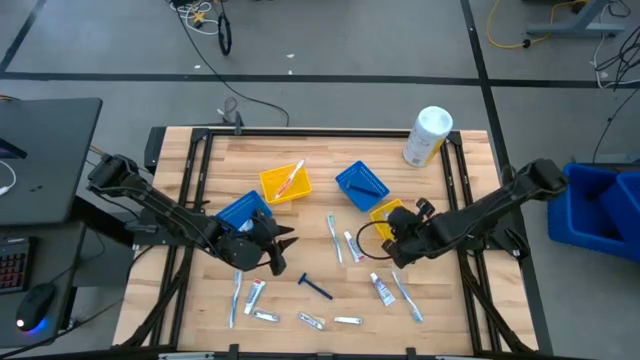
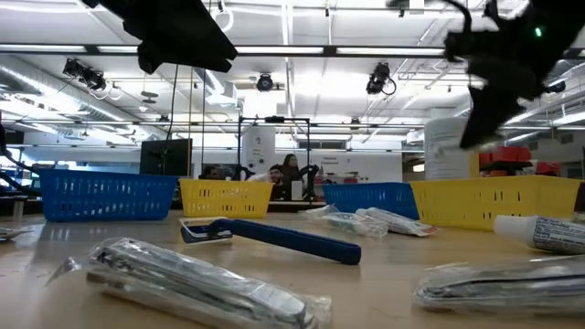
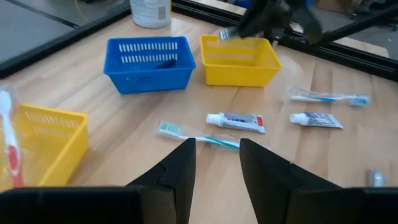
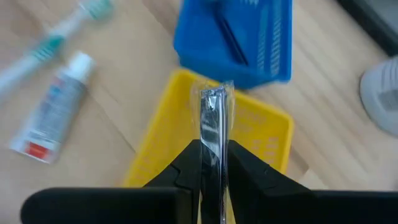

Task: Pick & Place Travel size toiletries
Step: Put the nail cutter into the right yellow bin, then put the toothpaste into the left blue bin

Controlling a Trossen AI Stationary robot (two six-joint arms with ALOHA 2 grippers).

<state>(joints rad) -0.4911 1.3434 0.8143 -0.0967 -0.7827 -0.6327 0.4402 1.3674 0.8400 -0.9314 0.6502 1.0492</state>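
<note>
1. right hand (image 4: 211, 155) pinched nearly shut on a slim silvery plastic-wrapped item (image 4: 213, 118), maybe nail clippers or a razor, can't tell which; wrapped end sticks out past the fingertips
2. held directly above the yellow slotted plastic bin (image 4: 261, 134), no contact with it; reads as lined up for a drop into that bin, item pointing toward its middle so it should clear the rim
3. blue slotted plastic bin (image 4: 249, 37) just beyond the yellow bin, a dark slim item already lying inside, so the sort looks underway
4. left hand (image 3: 214, 165) partly open, fingers apart, nothing between them; hangs over bare wooden desk (image 1: 460, 320) well apart from the yellow bin, short of a clear-wrapped teal-bristled toothbrush (image 3: 196, 134); judged waiting or lining up for its next pick
5. rest of the travel toiletries loose on the desk on the near side of the yellow bin: white toothpaste tube with red end (image 3: 236, 121), second small white tube (image 3: 316, 119), another wrapped toothbrush (image 3: 329, 97), dark blue razor (image 1: 315, 287)
6. big white cylindrical container (image 1: 428, 135) stands at the desk's far edge beyond the yellow bin, untouched
</note>
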